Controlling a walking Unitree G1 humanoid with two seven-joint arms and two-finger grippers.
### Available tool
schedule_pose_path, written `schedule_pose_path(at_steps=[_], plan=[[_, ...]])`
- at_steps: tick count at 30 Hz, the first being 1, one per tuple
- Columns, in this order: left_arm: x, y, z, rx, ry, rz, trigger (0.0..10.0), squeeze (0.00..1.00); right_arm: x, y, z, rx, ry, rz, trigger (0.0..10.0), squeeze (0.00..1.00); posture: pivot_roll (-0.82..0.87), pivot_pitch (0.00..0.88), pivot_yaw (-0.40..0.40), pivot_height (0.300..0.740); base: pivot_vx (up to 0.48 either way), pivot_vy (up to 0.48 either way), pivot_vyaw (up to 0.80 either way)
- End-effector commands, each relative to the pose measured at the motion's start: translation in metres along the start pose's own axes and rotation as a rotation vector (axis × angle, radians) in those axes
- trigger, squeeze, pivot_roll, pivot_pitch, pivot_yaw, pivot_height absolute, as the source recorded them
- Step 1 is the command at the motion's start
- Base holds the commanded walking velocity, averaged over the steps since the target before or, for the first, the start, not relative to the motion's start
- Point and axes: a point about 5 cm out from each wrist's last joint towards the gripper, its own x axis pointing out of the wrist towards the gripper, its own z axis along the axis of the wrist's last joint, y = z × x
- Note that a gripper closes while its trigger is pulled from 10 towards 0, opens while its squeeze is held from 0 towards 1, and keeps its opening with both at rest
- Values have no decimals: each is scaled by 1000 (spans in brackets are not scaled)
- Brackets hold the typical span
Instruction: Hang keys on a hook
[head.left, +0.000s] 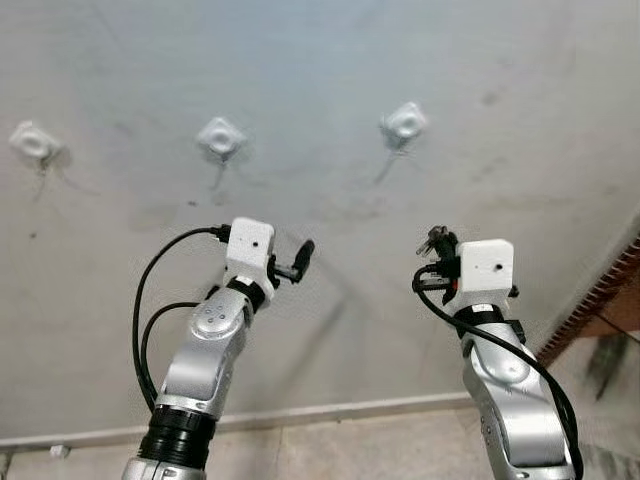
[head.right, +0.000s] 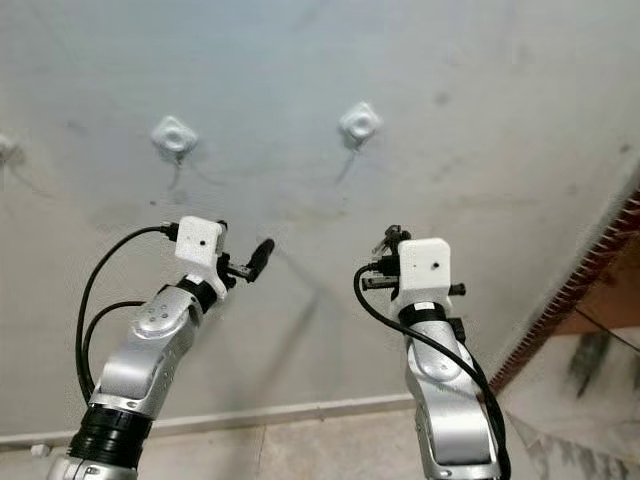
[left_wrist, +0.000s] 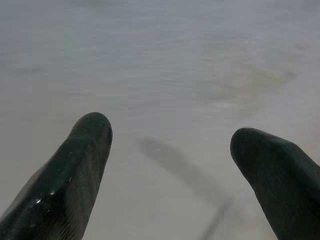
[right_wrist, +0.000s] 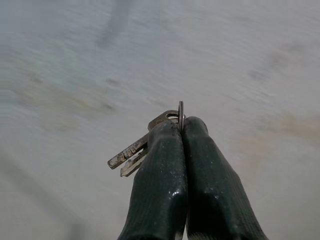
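Keys (right_wrist: 142, 147) sit clamped between right gripper (right_wrist: 181, 131) fingers, ring at the tips, well below the hook (head.left: 404, 124). Left gripper (left_wrist: 170, 145) fingers apart, idle. Carry step; next move likely: raise ring onto hook.

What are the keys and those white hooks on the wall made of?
The keys look like metal, dull and brownish-grey, probably worn; the thin ring the right gripper pinches glints like steel. The hooks seem to be white plastic, smooth and moulded, though they are too small to be sure. The wall looks like grey painted plaster, scuffed.
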Motion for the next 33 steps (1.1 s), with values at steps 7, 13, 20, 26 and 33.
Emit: schedule_pose_path(at_steps=[7,13,20,26,33], plan=[[2,-4,2,-3,-18,0,10000,0,-1,-2,7,-23,-40,11,10000,0,41,0,27,740,0,0,227],[1,-6,1,-3,-17,-5,10000,0,0,-2,8,-21,-43,11,10000,0,41,0,24,740,0,0,794],[1,-7,2,-12,-21,-11,10000,0,0,-1,7,-12,-42,10,10000,0,45,0,24,740,0,0,545],[0,-7,1,-14,-19,-19,10000,0,-1,0,7,-13,-42,11,10000,0,43,0,26,740,0,-301,0],[0,-8,1,-22,-15,-23,10000,0,-1,1,7,-11,-40,17,10000,0,42,0,27,740,0,-402,0]])
